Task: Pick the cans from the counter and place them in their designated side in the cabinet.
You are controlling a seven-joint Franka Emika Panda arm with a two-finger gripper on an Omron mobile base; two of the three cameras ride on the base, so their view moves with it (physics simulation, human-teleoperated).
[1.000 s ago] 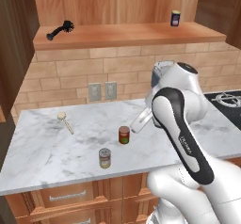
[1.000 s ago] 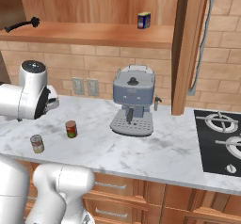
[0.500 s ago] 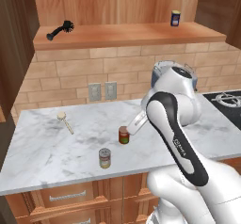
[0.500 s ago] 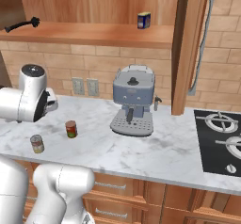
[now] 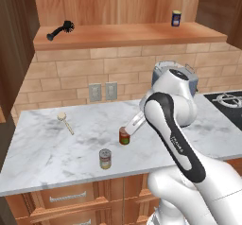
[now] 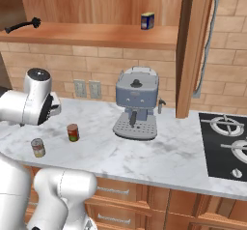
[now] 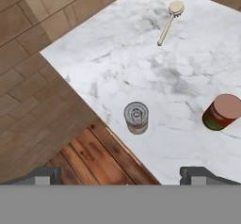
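silver can [image 7: 136, 117] stands upright on white marble counter [image 7: 141, 63] near front edge, just ahead of gripper [image 7: 120, 173] and almost centred between fingertips. dark red can [image 7: 221, 112] upright, off toward right fingertip. wooden brush [image 7: 168, 21] lies far ahead. gripper hangs above both cans, jaws spread wide, empty, touching nothing.

Two cans are standing on the counter [image 5: 56, 148]: the silver can [image 5: 105, 159] is sitting near the front edge, the dark red can [image 5: 124, 136] just behind and right of it. A wooden brush [image 5: 65, 122] is lying further left. A coffee machine [image 6: 136, 103] is standing to their right. On the cabinet [image 5: 123, 32] shelf, a brush [image 5: 60, 30] is lying left, and what seems a blue can [image 5: 176, 18] is standing right.
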